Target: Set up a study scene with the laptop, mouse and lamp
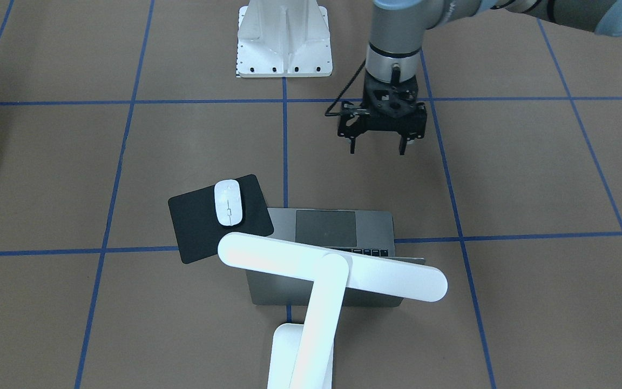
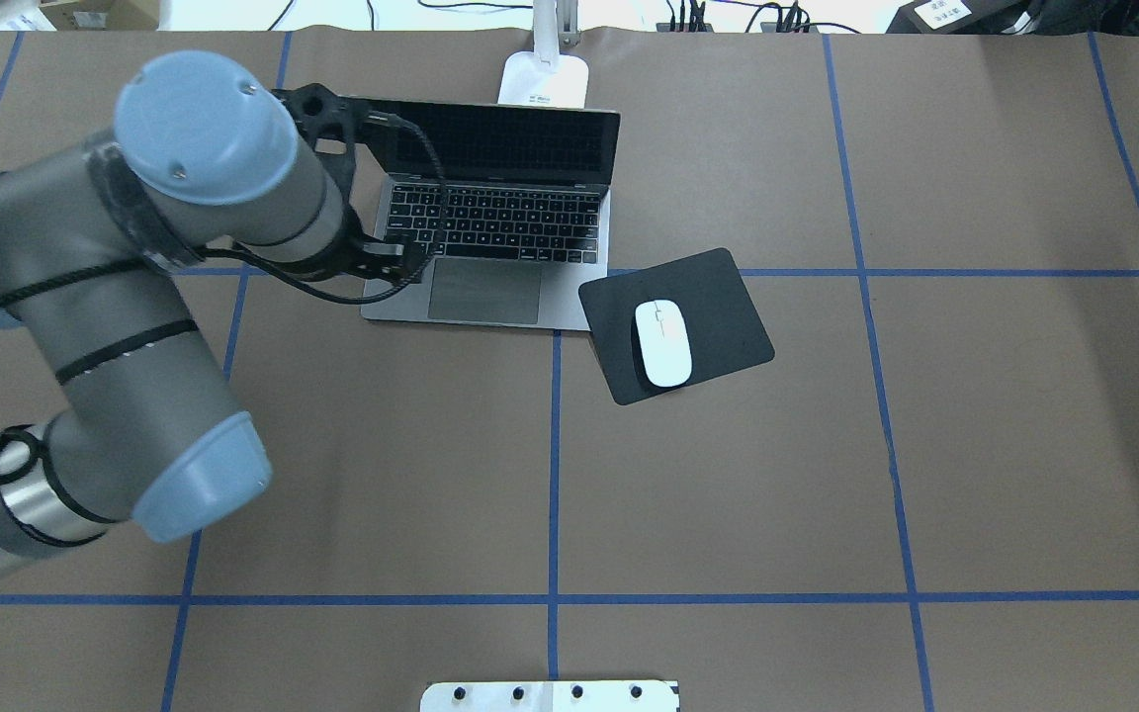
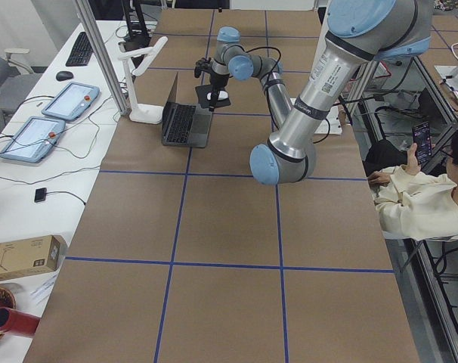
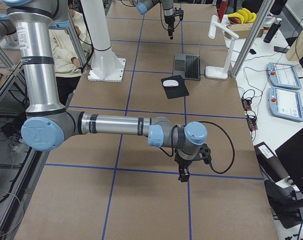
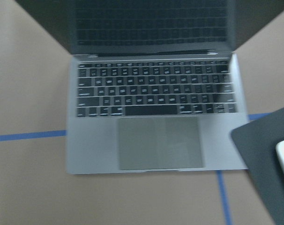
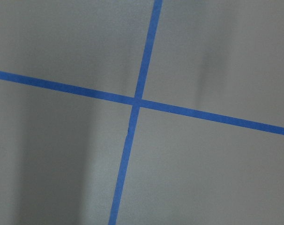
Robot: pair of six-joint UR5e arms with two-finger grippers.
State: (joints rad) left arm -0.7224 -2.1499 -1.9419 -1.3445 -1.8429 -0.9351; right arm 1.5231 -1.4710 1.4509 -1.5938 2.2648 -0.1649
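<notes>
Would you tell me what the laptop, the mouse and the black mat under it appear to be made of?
The laptop looks like satin grey metal, judging by its even, soft sheen. The mouse seems glossy white plastic, with bright highlights. The mat looks like dull black fabric or rubber; I cannot tell which.

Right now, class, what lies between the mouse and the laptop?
Only a strip of the black mat that the mouse rests on, running up to the laptop; the overhead view shows it.
</notes>
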